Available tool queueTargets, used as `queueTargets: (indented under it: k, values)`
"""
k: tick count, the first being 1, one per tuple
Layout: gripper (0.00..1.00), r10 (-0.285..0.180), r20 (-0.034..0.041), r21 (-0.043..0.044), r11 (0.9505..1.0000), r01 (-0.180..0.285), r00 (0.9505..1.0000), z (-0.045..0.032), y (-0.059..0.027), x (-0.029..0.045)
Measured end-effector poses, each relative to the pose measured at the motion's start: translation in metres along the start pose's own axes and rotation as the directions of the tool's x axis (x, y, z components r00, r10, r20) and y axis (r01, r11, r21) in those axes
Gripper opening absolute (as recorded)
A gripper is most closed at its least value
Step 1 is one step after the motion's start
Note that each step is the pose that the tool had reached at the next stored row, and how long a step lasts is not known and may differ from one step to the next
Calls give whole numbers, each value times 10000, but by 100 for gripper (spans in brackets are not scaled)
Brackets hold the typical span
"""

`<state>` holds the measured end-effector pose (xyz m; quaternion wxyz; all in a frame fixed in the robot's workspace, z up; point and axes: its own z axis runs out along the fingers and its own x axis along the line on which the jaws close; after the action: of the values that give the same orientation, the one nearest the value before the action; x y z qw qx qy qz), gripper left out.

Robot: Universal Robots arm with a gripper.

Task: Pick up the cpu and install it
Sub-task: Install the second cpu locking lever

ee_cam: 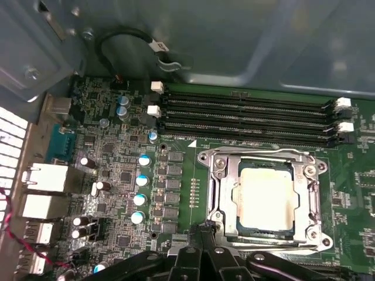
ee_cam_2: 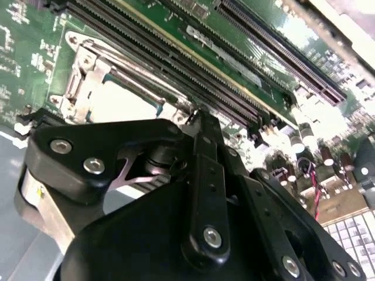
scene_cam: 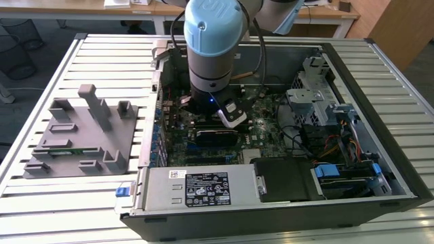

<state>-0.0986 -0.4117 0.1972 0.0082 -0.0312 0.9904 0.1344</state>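
Slatted white tabletop (scene_cam: 81, 203) carries the open computer case (scene_cam: 379, 168), and my arm (scene_cam: 213, 51) reaches down into it over the motherboard (scene_cam: 224, 147). A grey parts fixture (scene_cam: 81, 137) stands on the table toward the exterior view's left, well apart from where I am working.

In the first wrist view the cpu (ee_cam: 265, 196) already lies flat inside the socket frame (ee_cam: 220, 175), its pale top square to the metal surround, just beside the memory slots (ee_cam: 246, 117). My gripper (ee_cam: 202, 240) hangs at the socket's edge with its fingers drawn together and nothing between them, as far as I can judge; the second wrist view, blocked by my own linkage, leaves the fingertips half hidden.

My worry is the chip's seating. If it rests slightly askew, any downward press from me could bend the contacts underneath. A sideways brush from my closed fingers could also nudge it off its keys, or catch the frame.
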Motion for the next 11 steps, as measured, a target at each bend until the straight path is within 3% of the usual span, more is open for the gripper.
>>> queueTargets:
  k: [11]
  values:
    - [11, 0, 0, 0, 10000, 0, 10000, -133, 36, -5]
